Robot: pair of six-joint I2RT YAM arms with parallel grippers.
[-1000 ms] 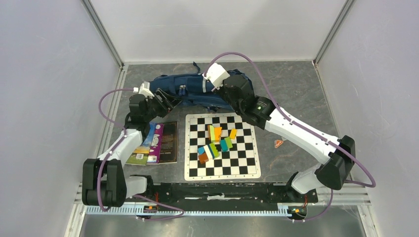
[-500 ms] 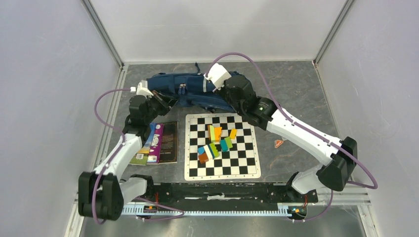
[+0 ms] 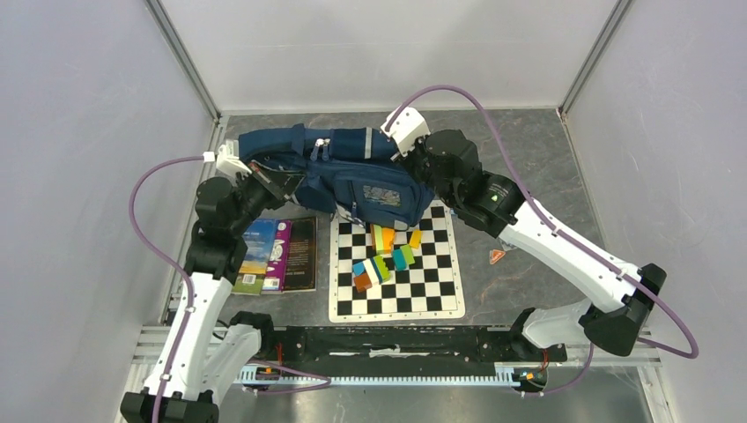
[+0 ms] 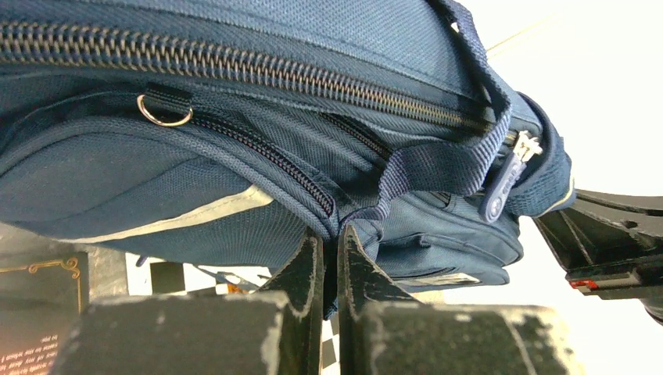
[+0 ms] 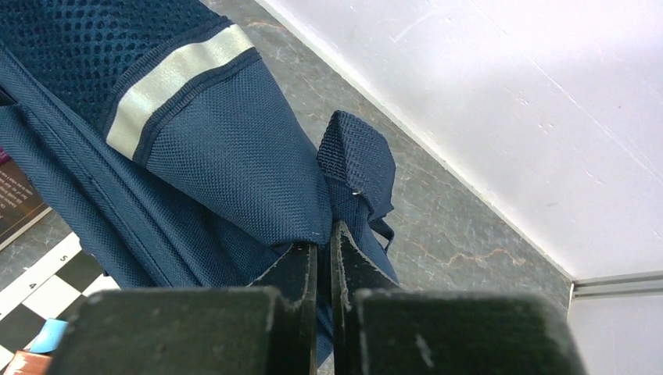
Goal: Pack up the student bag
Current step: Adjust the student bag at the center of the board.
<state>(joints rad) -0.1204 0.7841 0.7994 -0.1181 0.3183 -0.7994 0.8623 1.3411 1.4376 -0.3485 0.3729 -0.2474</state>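
The student bag (image 3: 352,172), navy blue with grey stripes and a mottled grey patch on its front pocket, hangs between my two arms, and its lower part droops over the far edge of the chessboard. My left gripper (image 3: 280,183) is shut on a fold of fabric at the bag's left end, below a zip (image 4: 234,70). My right gripper (image 3: 414,163) is shut on the fabric at the right end, beside a grey stripe (image 5: 176,70) and a webbing strap (image 5: 356,164). The bag's main zip looks closed in the left wrist view.
A chessboard (image 3: 396,295) lies at the table's middle with several coloured blocks (image 3: 385,256) on it. Three books (image 3: 277,256) lie left of the board. A small orange piece (image 3: 497,256) lies to its right. White walls enclose the back and sides.
My left gripper closed on the bag. Both arms then rose and drew the bag off the table toward the chessboard, so it now hangs over the board's far edge.
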